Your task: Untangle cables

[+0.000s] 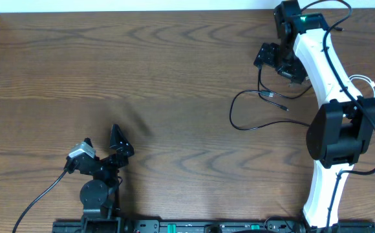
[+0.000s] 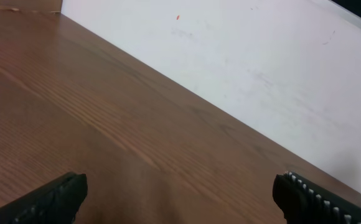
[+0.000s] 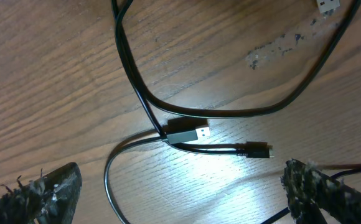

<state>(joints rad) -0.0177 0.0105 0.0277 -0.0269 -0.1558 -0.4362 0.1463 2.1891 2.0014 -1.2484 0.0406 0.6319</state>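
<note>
Spotted the black cables (image 1: 233,113) loosely looped on the wooden table (image 1: 142,65), right of centre in the overhead view, just below the right gripper (image 1: 279,63). Couldn't follow the strands where they ran under the right arm (image 1: 320,52). Caught a silver USB plug (image 3: 190,133) and a small plug (image 3: 258,150) lying side by side mid-frame in the right wrist view, cords crossing just left of them. Glimpsed a white plug (image 3: 327,5) cut off at the upper right corner.

Saw that arm stretched toward the top edge, fingers (image 3: 50,190) spread wide above the plugs, nothing held between them. Found the left gripper (image 1: 102,139) raised well above the table at lower left, folded near its base, fingers spread too, just bare wood and a white wall (image 2: 261,62) ahead.
</note>
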